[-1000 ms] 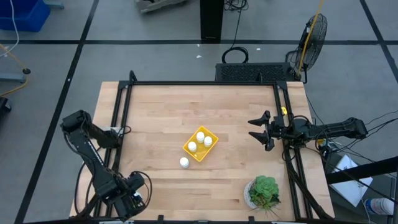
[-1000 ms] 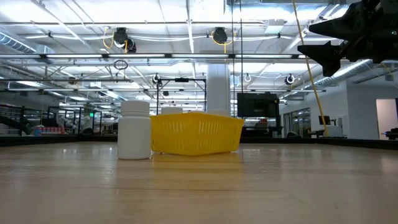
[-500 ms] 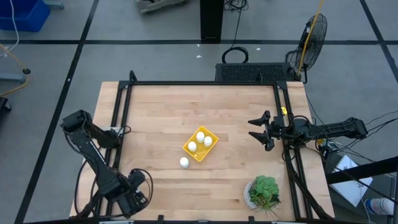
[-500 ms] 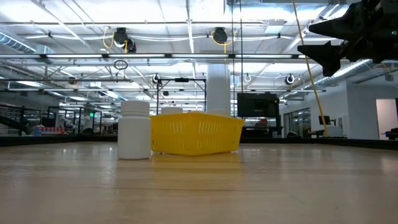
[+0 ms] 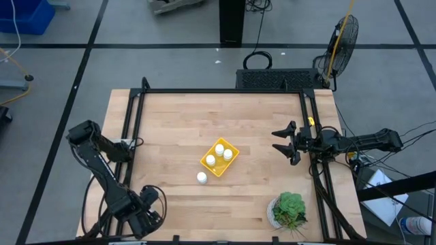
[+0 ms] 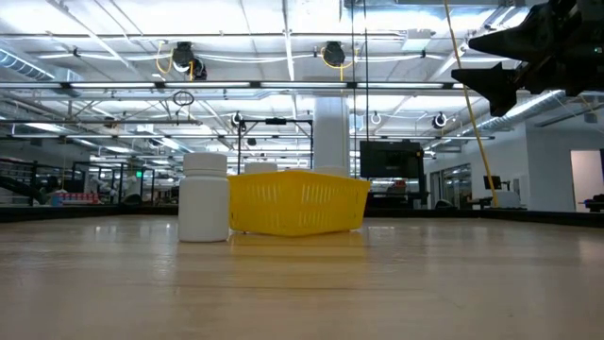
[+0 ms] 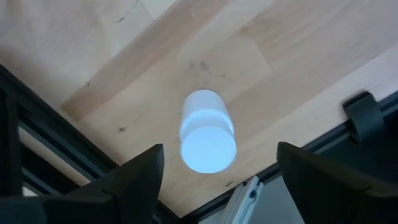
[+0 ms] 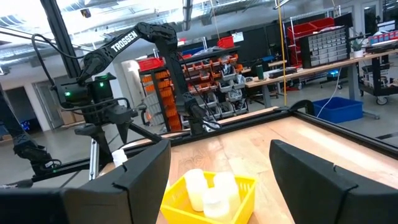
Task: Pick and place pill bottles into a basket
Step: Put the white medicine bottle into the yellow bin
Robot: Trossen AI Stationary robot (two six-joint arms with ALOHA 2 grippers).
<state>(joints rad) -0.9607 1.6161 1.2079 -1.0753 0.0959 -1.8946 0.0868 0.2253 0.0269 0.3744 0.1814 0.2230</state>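
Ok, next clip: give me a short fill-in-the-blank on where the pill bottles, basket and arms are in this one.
1. The yellow basket holds ___ pill bottles.
2. Another bottle stands on the table just ___ the basket.
3. The left gripper hangs with its fingers open above a ___ near the table's edge.
4. The right gripper hovers open, holding ___.

Missing words: three; outside; bottle; nothing

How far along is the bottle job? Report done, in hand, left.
Done: three pill bottles sit in the basket. In hand: nothing gripped; the left gripper hangs open over a corner bottle. Left: that one and the bottle beside the basket. The right gripper waits open, empty.
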